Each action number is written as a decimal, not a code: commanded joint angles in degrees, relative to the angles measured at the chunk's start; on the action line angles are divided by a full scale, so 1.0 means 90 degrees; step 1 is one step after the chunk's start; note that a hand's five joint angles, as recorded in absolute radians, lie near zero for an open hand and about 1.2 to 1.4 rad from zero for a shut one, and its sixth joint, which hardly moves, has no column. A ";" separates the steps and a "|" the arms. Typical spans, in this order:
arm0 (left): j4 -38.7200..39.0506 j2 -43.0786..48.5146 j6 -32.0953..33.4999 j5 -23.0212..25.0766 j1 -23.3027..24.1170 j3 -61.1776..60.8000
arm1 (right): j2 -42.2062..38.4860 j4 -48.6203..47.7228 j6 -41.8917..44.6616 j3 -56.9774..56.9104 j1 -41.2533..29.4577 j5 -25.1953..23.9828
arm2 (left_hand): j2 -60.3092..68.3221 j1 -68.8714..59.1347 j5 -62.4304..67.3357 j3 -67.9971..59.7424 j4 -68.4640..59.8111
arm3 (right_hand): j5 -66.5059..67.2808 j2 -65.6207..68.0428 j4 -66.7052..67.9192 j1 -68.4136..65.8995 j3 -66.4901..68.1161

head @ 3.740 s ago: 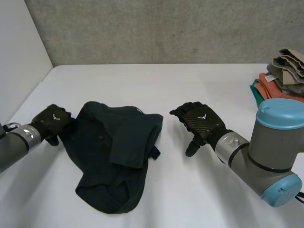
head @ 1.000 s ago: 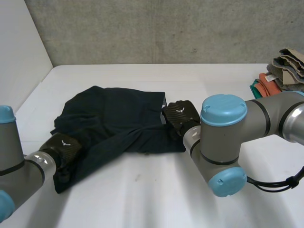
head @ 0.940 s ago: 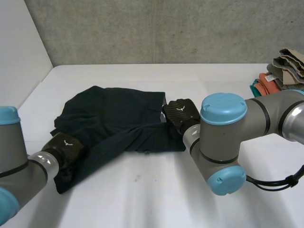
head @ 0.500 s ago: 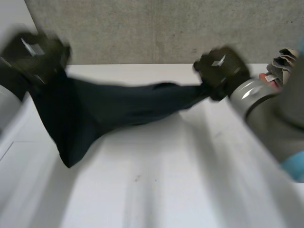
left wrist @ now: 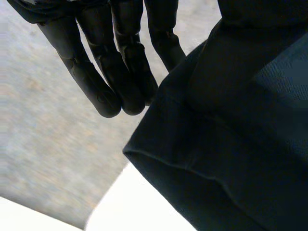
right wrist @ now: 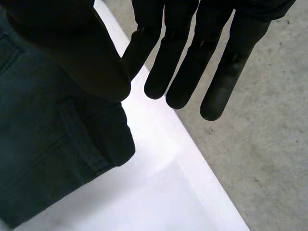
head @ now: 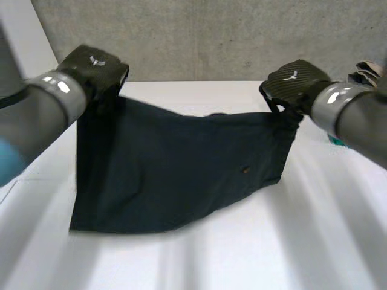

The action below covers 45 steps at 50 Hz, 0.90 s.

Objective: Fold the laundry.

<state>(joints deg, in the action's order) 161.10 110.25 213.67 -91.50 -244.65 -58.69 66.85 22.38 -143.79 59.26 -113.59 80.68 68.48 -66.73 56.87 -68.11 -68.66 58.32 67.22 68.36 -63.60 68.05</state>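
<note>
The garment [head: 181, 163] hangs spread between your two hands, its top edge sagging in the middle and its lower hem down by the table [head: 272, 248]. Your left hand [head: 97, 67] holds the corner at 10 o'clock: the fingers [left wrist: 103, 82] run straight, with cloth caught beside them. Your right hand [head: 294, 81] holds the corner at 2 o'clock, thumb [right wrist: 82, 57] closed against straight fingers [right wrist: 180, 72] with the cloth under it. A pile [head: 370, 69] of cloths lies at 3 o'clock, well apart from the garment.
</note>
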 commanded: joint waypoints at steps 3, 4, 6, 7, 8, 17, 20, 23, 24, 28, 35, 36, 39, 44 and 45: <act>0.2127 0.0689 -0.0039 0.0245 -0.0131 0.2906 | -0.1207 -0.2972 -0.0858 -0.1895 -0.0201 0.0839 | 0.1280 -0.1475 0.1459 -0.1321 -0.1260 | 0.1298 0.1419 0.1293 -0.1822 0.1327; 0.2303 0.0651 -0.0107 0.0255 -0.0121 0.3082 | -0.1197 -0.3284 -0.0975 -0.2022 -0.0191 0.0927 | 0.1280 -0.1475 0.1459 -0.1321 -0.1260 | 0.1298 0.1419 0.1293 -0.1822 0.1327; 0.2792 0.0563 -0.0332 0.0206 -0.0112 0.3434 | -0.1120 -0.4173 -0.1317 -0.2131 -0.0152 0.1084 | 0.1280 -0.1475 0.1459 -0.1321 -0.1260 | 0.1298 0.1419 0.1293 -0.1822 0.1327; 0.2929 0.0533 -0.0400 0.0187 -0.0112 0.3493 | -0.1052 -0.4456 -0.1425 -0.2121 -0.0143 0.1074 | 0.1280 -0.1475 0.1459 -0.1321 -0.1260 | 0.1298 0.1419 0.1293 -0.1822 0.1327; 0.3046 0.0494 -0.0469 0.0177 -0.0112 0.3523 | -0.0964 -0.4691 -0.1532 -0.2121 -0.0142 0.1055 | 0.1280 -0.1475 0.1459 -0.1321 -0.1260 | 0.1298 0.1419 0.1293 -0.1822 0.1327; 0.3077 0.0036 -0.0918 0.0489 -0.0121 0.2278 | -0.0368 -0.5075 -0.1826 -0.1138 -0.0055 0.0441 | 0.1280 -0.1475 0.1459 -0.1321 -0.1260 | 0.1298 0.1419 0.1293 -0.1822 0.1327; 0.3096 -0.0111 -0.0948 0.0577 -0.0170 0.1466 | -0.0163 -0.5016 -0.1807 -0.0502 -0.0055 0.0264 | 0.1280 -0.1475 0.1459 -0.1321 -0.1260 | 0.1298 0.1419 0.1293 -0.1822 0.1327; 0.3222 -0.0316 -0.0938 0.0684 -0.0200 -0.0054 | 0.0072 -0.4851 -0.1719 0.0706 -0.0045 -0.0144 | 0.1280 -0.1475 0.1459 -0.1321 -0.1260 | 0.1298 0.1419 0.1293 -0.1822 0.1327; 0.3252 -0.0346 -0.0938 0.0723 -0.0190 -0.0351 | 0.0091 -0.4811 -0.1680 0.0933 -0.0035 -0.0243 | 0.1280 -0.1475 0.1459 -0.1321 -0.1260 | 0.1298 0.1419 0.1293 -0.1822 0.1327; 0.3486 -0.0346 -0.0841 0.1055 -0.0141 -0.1845 | -0.0044 -0.4538 -0.1465 0.1910 0.0092 -0.0770 | 0.1280 -0.1475 0.1459 -0.1321 -0.1260 | 0.1298 0.1419 0.1293 -0.1822 0.1327; 0.4072 -0.0102 0.0174 0.1729 -0.0112 -0.3634 | -0.1050 -0.3660 -0.0977 0.2089 0.0355 -0.1279 | 0.1280 -0.1475 0.1459 -0.1321 -0.1260 | -0.3935 -0.3813 -0.3940 0.3411 -0.3905; 0.4073 -0.0102 0.0311 0.1749 -0.0112 -0.3741 | -0.1244 -0.3339 -0.0861 0.1923 0.0394 -0.1289 | 0.1280 -0.1475 0.1459 -0.1321 -0.1260 | -0.4678 -0.4556 -0.4683 0.4154 -0.4648; 0.3995 -0.0141 0.0711 0.1749 -0.0121 -0.3967 | -0.1509 -0.2878 -0.0820 0.1630 0.0414 -0.1279 | 0.1280 -0.1475 0.1459 -0.1321 -0.1260 | -0.5375 -0.5254 -0.5380 0.4851 -0.5346; 0.3586 -0.0695 0.0849 0.1525 -0.0092 -0.3919 | -0.1978 -0.2467 -0.1384 0.1015 0.0191 -0.1250 | 0.1280 -0.1475 0.1459 -0.1321 -0.1260 | -0.6366 -0.6245 -0.6371 0.5842 -0.6337; 0.3497 -0.0804 0.0820 0.1486 -0.0082 -0.3889 | -0.2027 -0.2467 -0.1541 0.0965 0.0141 -0.1231 | 0.1280 -0.1475 0.1459 -0.1321 -0.1260 | -0.6386 -0.6264 -0.6391 0.5862 -0.6357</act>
<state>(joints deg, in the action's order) 196.65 108.19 219.85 -76.00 -245.70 -94.82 52.71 -3.23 -152.12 73.55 -110.22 68.81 68.61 -66.73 56.87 -68.41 -68.71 4.03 15.78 15.34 -15.77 15.07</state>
